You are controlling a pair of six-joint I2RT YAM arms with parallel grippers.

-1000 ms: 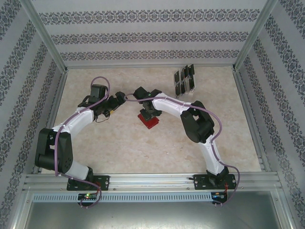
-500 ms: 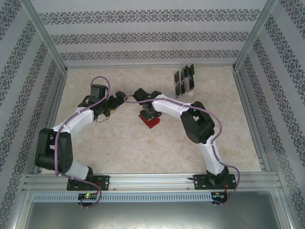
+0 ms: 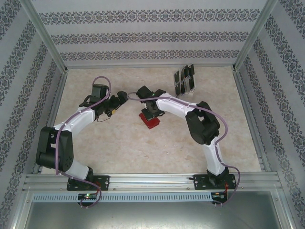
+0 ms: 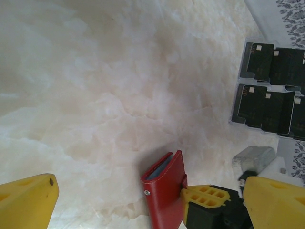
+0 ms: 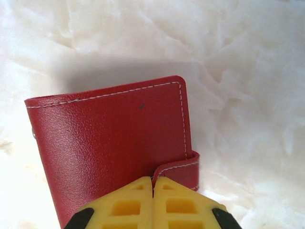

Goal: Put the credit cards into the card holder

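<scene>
The right fingers (image 5: 152, 202) are pressed together with no gap. Their tips rest on the red card holder (image 5: 109, 138), right where its closing strap (image 5: 183, 167) wraps over the edge. I cannot tell whether the strap is pinched between them. The card holder lies folded shut on the pale marbled bench (image 5: 248, 71), just ahead of and beneath these fingers, with its stitched cover facing up.

The left fingers (image 3: 117, 101) stand wide apart and clear of the card holder, which lies on the bench ahead of them. In the left wrist view, 1 yellow finger (image 4: 26, 200) sits at the far left and the other (image 4: 274, 200) at the far right. The card holder shows low between these 2, with the right arm's yellow tips touching its strap side.

The credit cards (image 4: 269, 90) stand in 2 rows in a clear rack (image 4: 238, 102). The rack is ahead of the left fingers, off toward the right-hand one, and well apart from the card holder. From above, the rack lies beyond the right fingers.
</scene>
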